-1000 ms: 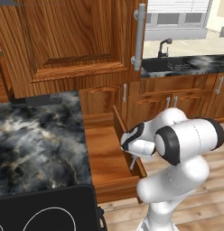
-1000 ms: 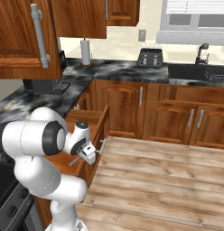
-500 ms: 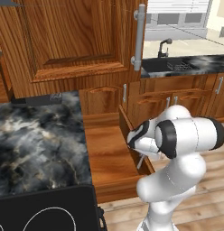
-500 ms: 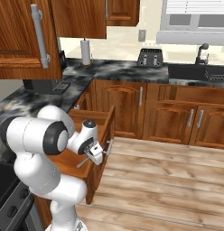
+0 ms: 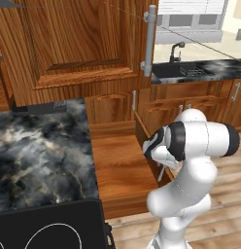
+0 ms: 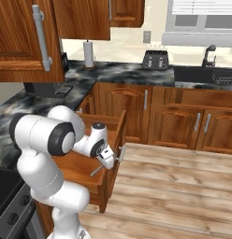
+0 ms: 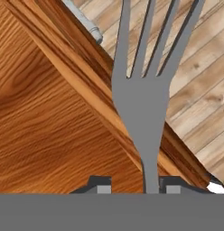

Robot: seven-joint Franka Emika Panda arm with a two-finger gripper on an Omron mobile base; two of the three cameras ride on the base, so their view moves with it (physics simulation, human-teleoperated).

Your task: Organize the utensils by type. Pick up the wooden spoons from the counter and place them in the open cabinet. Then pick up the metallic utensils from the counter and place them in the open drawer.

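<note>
A silver-grey fork [image 7: 143,103], one of the metallic utensils, stands between my gripper's [image 7: 135,187] parted fingertips, its handle against the right one and a clear gap on the left. Its tines point past the front rim of the open drawer [image 7: 50,135] toward the floor. From the right base view, the gripper [image 6: 111,156] hangs at the drawer's [image 6: 115,140] front corner with the fork [image 6: 97,170] slanting below it. The left base view shows the fork [image 5: 161,172] by the drawer [image 5: 122,160], right of the marbled counter [image 5: 40,151].
A black stovetop [image 5: 44,228] sits at the lower left. An open cabinet door [image 5: 83,44] with a long bar handle hangs above the counter. Toaster [image 6: 155,59], paper towel roll [image 6: 89,53] and sink [image 6: 206,74] line the back counter. Plank floor [image 6: 183,186] lies right of the drawer.
The jaws have spread apart from the fork's handle. The hand has moved outward with the drawer, which is now further open, and the fork now slants lower.
</note>
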